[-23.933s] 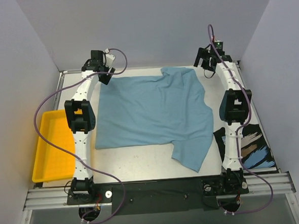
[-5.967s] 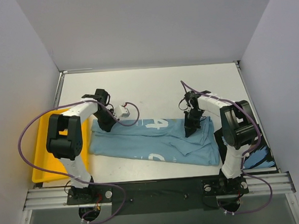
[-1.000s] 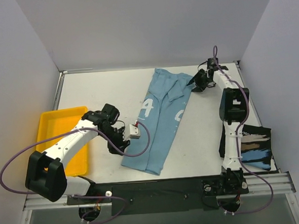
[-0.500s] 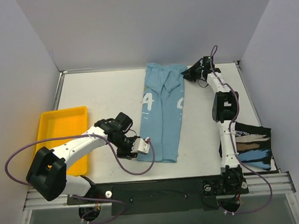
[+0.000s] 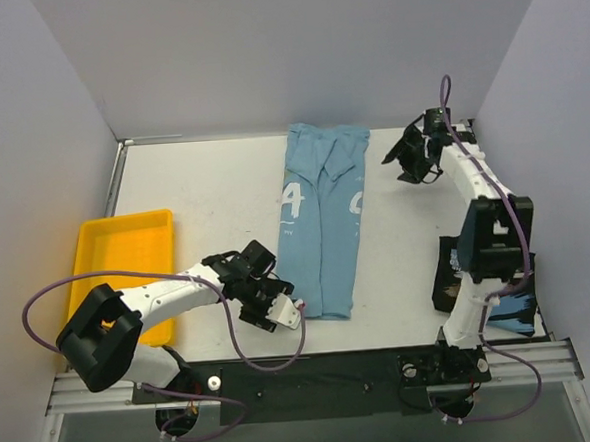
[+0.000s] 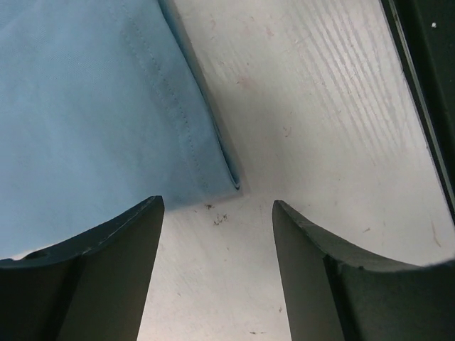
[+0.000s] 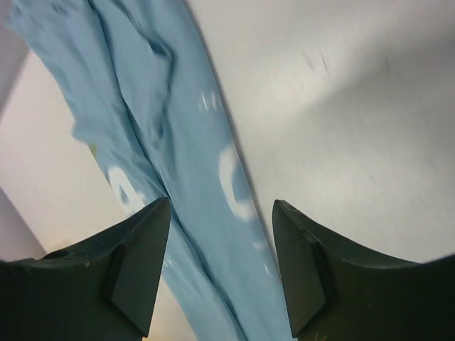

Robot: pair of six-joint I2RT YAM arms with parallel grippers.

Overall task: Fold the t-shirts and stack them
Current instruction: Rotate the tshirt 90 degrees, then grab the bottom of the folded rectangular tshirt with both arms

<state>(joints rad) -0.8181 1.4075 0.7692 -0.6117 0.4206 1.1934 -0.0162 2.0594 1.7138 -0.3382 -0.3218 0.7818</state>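
The light blue t-shirt lies folded into a long narrow strip running from the far edge toward the near edge, white numbers showing. Its near hem corner shows in the left wrist view; its length with white print shows in the right wrist view. My left gripper is open and empty, low over the table just left of the strip's near end. My right gripper is open and empty, raised to the right of the strip's far end. The black t-shirt with pale print lies at the near right, partly hidden by the right arm.
A yellow tray sits at the left edge of the white table. Grey walls close in the far, left and right sides. A black rail runs along the table's near edge. The left arm's purple cable loops near the tray.
My right gripper has let go of the shirt's far end and pulled back right. My left gripper has moved from the far left to the near end; the shirt, spread flat before, is now folded into a strip.
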